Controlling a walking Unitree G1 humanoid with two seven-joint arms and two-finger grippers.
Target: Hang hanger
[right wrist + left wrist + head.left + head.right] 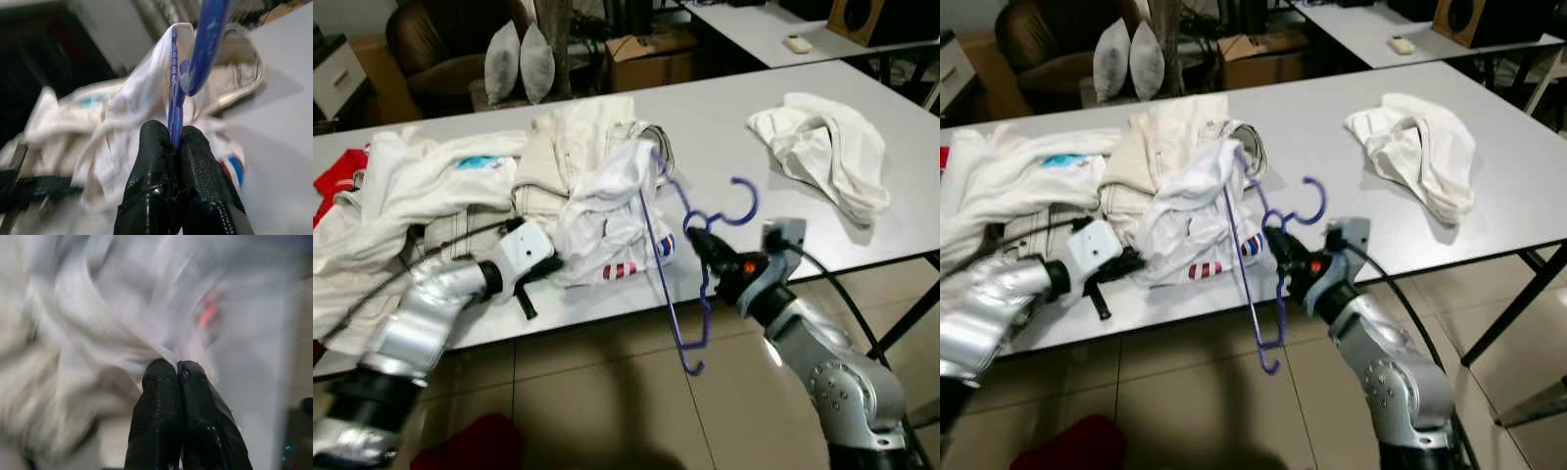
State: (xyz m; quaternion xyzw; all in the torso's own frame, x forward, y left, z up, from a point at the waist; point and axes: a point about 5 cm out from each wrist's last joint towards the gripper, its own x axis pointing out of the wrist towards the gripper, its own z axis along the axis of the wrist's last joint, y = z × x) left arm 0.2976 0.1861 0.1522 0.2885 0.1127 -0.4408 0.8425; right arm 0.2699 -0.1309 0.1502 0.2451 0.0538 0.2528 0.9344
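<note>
A blue plastic hanger (658, 257) is tilted up over the table's front edge, its hook (745, 207) pointing to the right. My right gripper (697, 238) is shut on the hanger's neck, and in the right wrist view the fingertips (159, 134) pinch the blue bar (174, 115). One hanger arm reaches up into a white shirt (607, 211) with red and blue stripes. The other end hangs below the table edge. My left gripper (553, 264) is shut on the shirt's lower edge; the left wrist view shows white cloth (122, 328) caught between the fingertips (161, 369).
A heap of white and cream clothes (440, 186) covers the left of the grey table (724, 108), with a red cloth (342, 171) at the far left. Another white garment (827, 152) lies at the right. Something red (470, 441) is on the tiled floor.
</note>
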